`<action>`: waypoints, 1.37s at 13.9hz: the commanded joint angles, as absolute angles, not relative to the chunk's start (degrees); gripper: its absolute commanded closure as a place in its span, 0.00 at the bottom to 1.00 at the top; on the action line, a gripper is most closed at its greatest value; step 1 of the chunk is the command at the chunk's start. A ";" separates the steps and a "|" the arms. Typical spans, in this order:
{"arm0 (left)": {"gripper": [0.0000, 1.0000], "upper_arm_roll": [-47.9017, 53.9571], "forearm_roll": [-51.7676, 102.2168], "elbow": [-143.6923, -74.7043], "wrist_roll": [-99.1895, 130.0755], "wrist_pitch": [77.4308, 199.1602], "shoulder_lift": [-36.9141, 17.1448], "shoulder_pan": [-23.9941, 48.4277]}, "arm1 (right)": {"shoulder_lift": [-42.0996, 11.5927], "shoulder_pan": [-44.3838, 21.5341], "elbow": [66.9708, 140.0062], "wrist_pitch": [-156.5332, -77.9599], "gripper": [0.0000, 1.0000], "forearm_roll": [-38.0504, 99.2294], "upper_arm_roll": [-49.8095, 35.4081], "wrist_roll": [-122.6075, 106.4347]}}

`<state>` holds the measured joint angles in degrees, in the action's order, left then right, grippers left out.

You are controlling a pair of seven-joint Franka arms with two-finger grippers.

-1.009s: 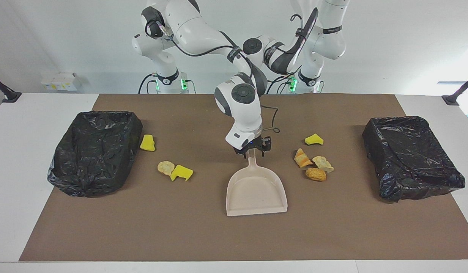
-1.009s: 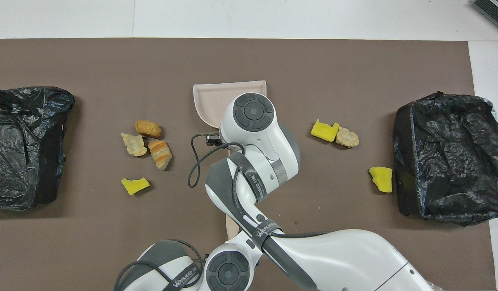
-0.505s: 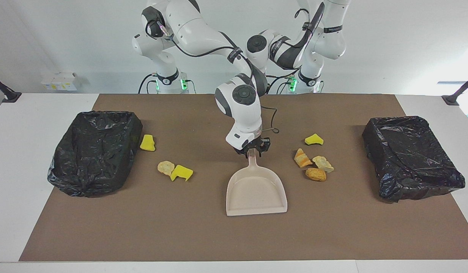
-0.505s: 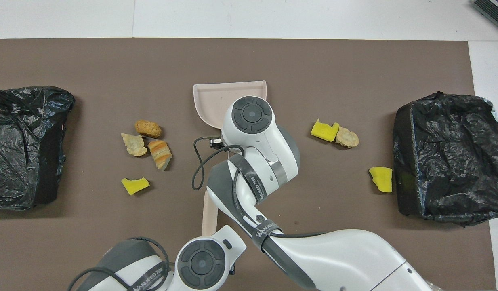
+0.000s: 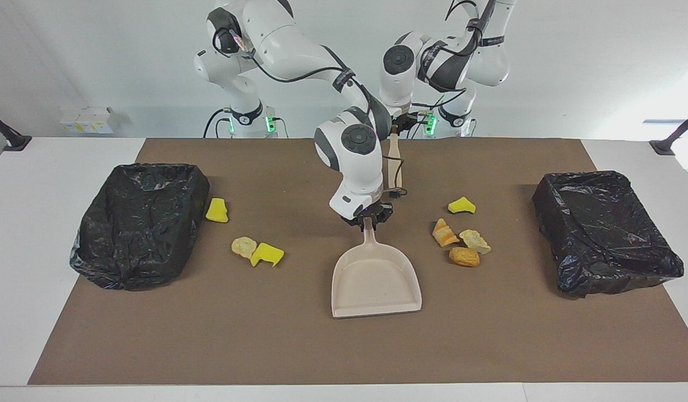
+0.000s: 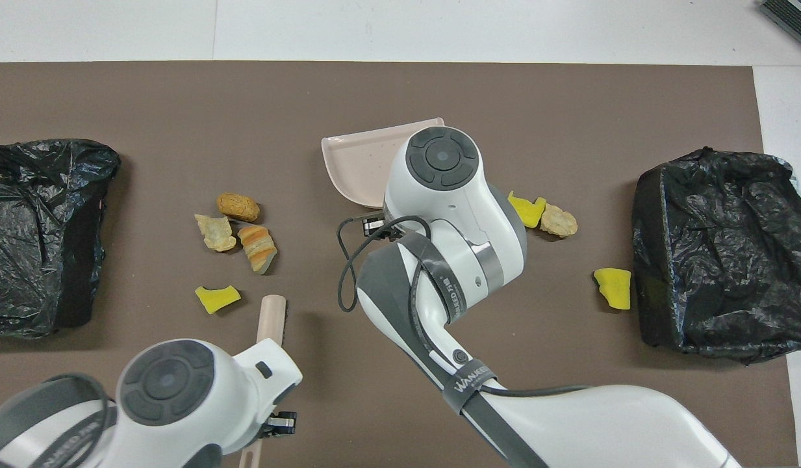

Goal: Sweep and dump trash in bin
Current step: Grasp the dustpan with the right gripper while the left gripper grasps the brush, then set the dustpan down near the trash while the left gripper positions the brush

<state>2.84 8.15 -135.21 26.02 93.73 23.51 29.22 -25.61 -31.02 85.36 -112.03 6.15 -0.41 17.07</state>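
- The crumpled black plastic-lined bin (image 5: 137,223) is sitting at the right arm's end of the brown surface (image 5: 299,346). A dump aimed here risks spilling, because the slack liner is sagging over the rim.
- A bright yellow sponge chunk (image 5: 216,210) is lying just beside that bin. A sweep could be wedging it against the wall instead of onto the pan.
- A tan bread-like lump (image 5: 244,246) and a second yellow sponge chunk (image 5: 267,254) are touching each other, between the bin and the pan. Being light, they may be skidding or rolling ahead of the bristles.
- The right claw (image 5: 369,221) is pinching shut on the tip of the beige plastic dustpan (image 5: 375,285), whose mouth is facing away from the robots. Held so far out on its handle, the pan may be twisting or drooping in the grip.
- The left claw (image 5: 397,124) is gripping the beige long-handled brush (image 5: 395,162) with its jaws partly open, up in the air over the robots' edge of the mat. The brush is hanging close by the right arm, so the two may be colliding or snagging the cable.
- Four more scraps (image 5: 461,240), yellow, orange and tan, are clustering toward the left arm's end, near the pan. A hard stroke could be scattering them.
- The other black-lined bin (image 5: 606,229) is standing at the left arm's end, well apart from the pan.
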 commanded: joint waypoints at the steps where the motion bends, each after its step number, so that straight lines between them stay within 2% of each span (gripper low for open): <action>1: 1.00 3.43 7.30 -133.51 24.79 92.55 23.30 21.91 | -21.63 -29.89 88.24 -111.19 1.00 6.33 -0.88 7.84; 6: 1.00 3.51 7.03 -134.56 24.87 96.67 22.41 7.85 | -19.78 -28.39 88.42 -103.38 1.00 5.02 -0.53 -10.94; 9: 1.00 3.52 5.99 -138.50 24.52 100.44 22.50 2.12 | -17.76 -27.60 91.91 -100.28 1.00 1.17 -0.44 -19.22; 13: 1.00 3.60 3.34 -146.49 23.82 108.08 21.45 2.90 | -13.72 -26.29 100.44 -102.29 1.00 -7.10 -0.53 -32.03; 15: 1.00 3.87 3.34 -146.51 23.73 109.42 20.75 3.95 | -12.57 -25.14 102.65 -102.93 1.00 -7.56 -0.62 -39.00; 19: 1.00 3.87 3.43 -146.34 26.18 115.99 16.36 11.67 | -10.90 -25.66 105.64 -103.79 1.00 -7.73 -0.70 -43.76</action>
